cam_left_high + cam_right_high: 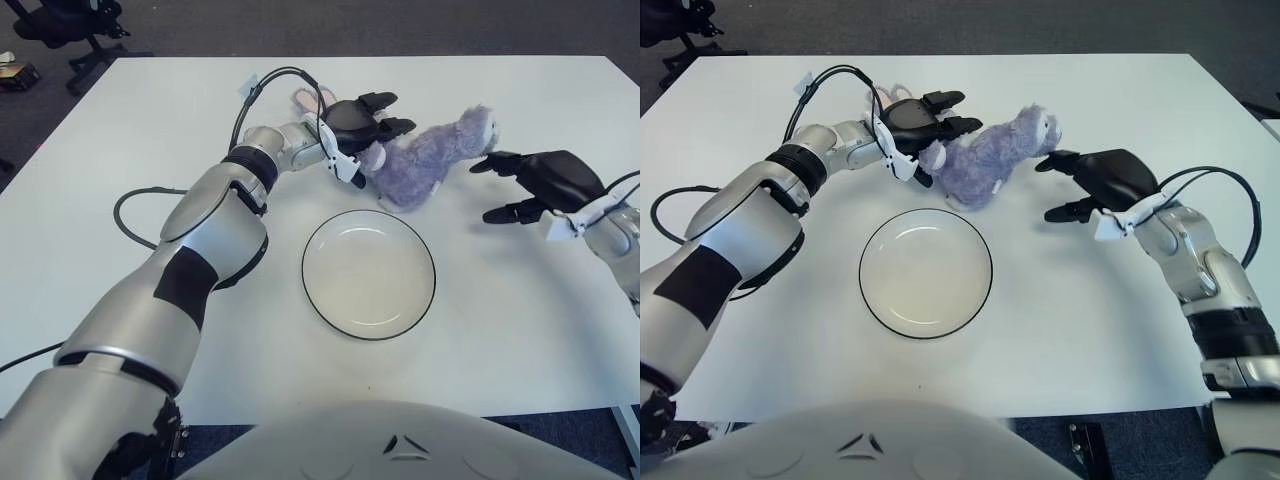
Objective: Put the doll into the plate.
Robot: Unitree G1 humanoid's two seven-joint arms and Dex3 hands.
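Left eye view: we note the fluffy purple plush doll (428,160) lying on the white table (520,330) just beyond the round black-rimmed white plate (369,274), left robot hand (362,128) fingers spread over its head, right robot hand (528,183) spread near its foot; soft and light, we judge, best squeezed at the body.

White table (520,330): purple doll (425,160) lies twd far edge, about mid-width; empty black-rimmed plate (369,274) near centre, just nearer than doll; black cable (128,205) loops by left edge.
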